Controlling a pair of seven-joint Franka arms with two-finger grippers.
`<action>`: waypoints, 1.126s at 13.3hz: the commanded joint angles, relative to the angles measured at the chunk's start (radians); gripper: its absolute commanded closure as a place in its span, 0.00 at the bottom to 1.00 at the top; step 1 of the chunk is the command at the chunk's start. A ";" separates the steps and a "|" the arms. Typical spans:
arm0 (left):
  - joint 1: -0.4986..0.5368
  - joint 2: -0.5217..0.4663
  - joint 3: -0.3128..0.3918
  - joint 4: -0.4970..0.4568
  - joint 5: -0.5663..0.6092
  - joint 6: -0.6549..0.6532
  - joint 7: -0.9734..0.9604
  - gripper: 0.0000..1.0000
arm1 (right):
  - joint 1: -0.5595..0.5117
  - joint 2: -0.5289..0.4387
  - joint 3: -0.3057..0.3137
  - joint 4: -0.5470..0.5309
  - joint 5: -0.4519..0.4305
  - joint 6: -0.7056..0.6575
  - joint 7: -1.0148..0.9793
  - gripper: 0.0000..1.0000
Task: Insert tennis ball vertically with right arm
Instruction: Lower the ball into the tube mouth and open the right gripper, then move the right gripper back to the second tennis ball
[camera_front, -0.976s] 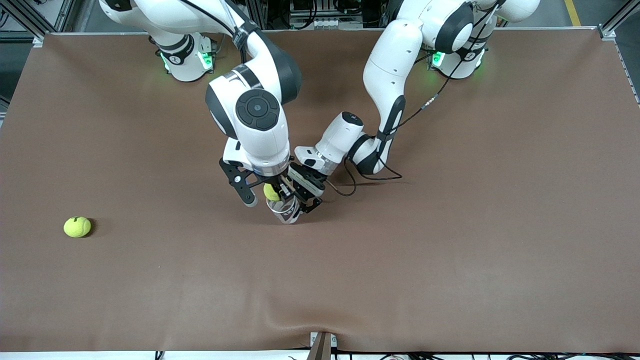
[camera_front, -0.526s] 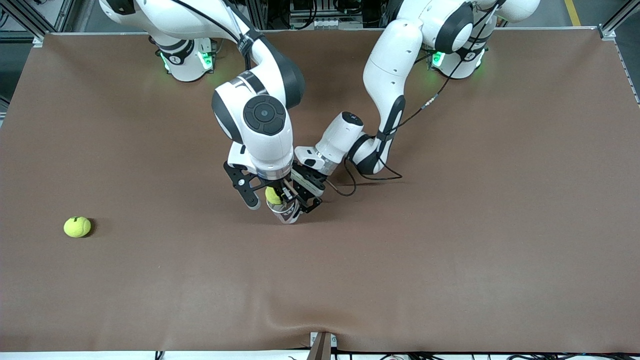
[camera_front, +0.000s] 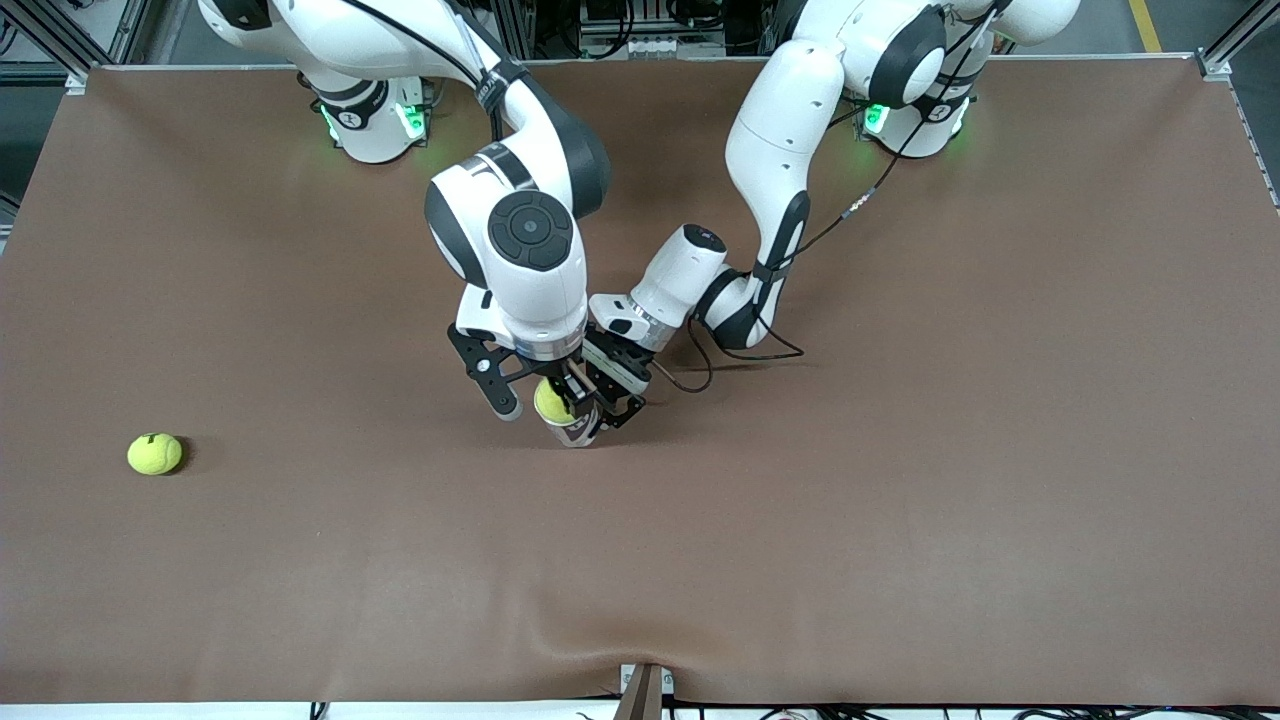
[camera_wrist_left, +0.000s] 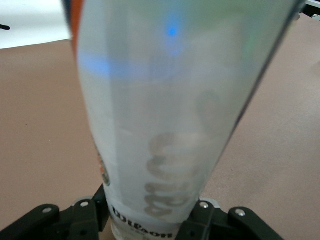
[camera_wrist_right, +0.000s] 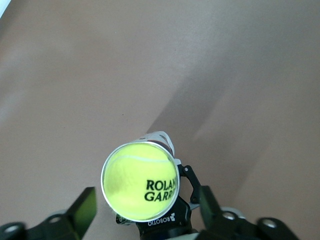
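A clear Wilson tube (camera_front: 574, 430) stands upright near the middle of the table, and my left gripper (camera_front: 612, 392) is shut on its lower part, fingers (camera_wrist_left: 199, 221) pressed to both sides. A yellow tennis ball (camera_wrist_right: 140, 181) printed with black letters sits in the tube's round mouth (camera_wrist_right: 104, 176). In the front view the tennis ball (camera_front: 550, 400) shows just under my right hand. My right gripper (camera_wrist_right: 147, 201) hangs straight over the tube, open, with its fingers (camera_wrist_right: 85, 209) standing off the ball on either side. From the front, the right gripper (camera_front: 545, 396) points down.
A second tennis ball (camera_front: 154, 453) lies alone on the brown table cover (camera_front: 900, 480) toward the right arm's end. The left arm's black cable (camera_front: 700, 365) loops on the cover beside its wrist. A bracket (camera_front: 645, 690) sits at the table's near edge.
My right arm stayed over the tube. The ball went from its fingers into the tube's mouth, and the right fingers now stand apart from it. The left gripper and tube stayed put.
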 joint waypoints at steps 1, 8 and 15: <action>-0.016 0.033 0.018 0.041 -0.026 0.012 -0.007 0.40 | 0.019 -0.001 -0.009 0.000 -0.027 0.004 0.026 0.00; -0.016 0.039 0.018 0.047 -0.028 0.012 -0.007 0.31 | -0.063 -0.073 -0.009 -0.002 0.014 -0.119 -0.298 0.00; -0.016 0.039 0.018 0.047 -0.028 0.012 -0.007 0.28 | -0.361 -0.136 -0.012 -0.014 0.057 -0.312 -0.907 0.00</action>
